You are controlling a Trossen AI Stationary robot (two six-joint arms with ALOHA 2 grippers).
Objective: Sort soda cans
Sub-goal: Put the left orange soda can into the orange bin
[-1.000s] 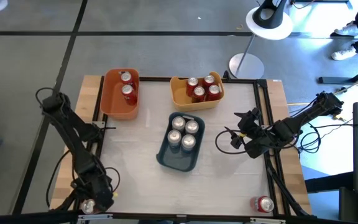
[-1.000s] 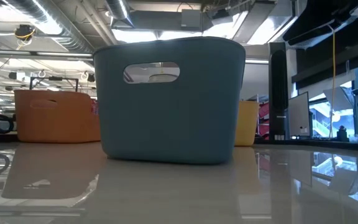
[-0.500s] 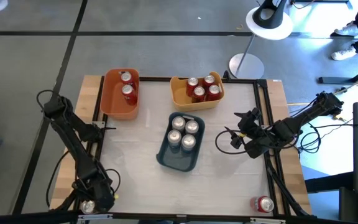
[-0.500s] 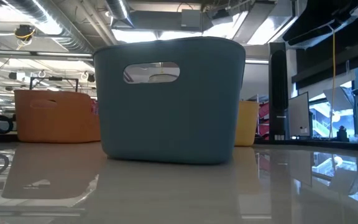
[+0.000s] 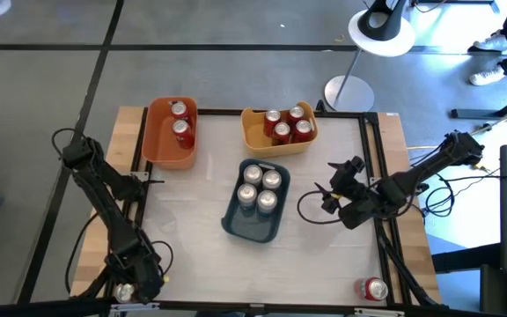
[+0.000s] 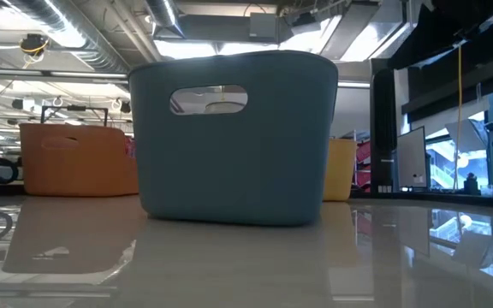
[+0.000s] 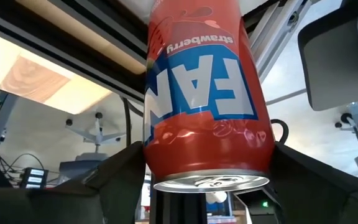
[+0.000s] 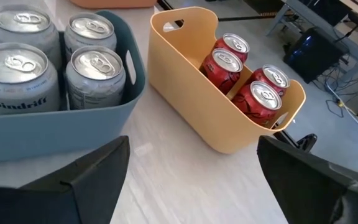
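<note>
Right gripper (image 5: pixel 328 195) shifted inward, left gripper (image 7: pixel 207 186) round "strawberry" can (image 7: pixel 201 93)

Orange bin (image 5: pixel 170 134), yellow bin (image 5: pixel 278 132) and blue-grey bin (image 5: pixel 255 210) on a pale table (image 5: pixel 183 220).

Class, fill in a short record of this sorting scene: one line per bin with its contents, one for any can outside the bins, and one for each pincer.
orange bin: two red cans
yellow bin: four red cans
blue bin: four silver cans
loose can: red, near right table corner
left pincer: near left corner, around a red can; firmness of grip unclear
right pincer: open, empty, right of blue bin
</note>
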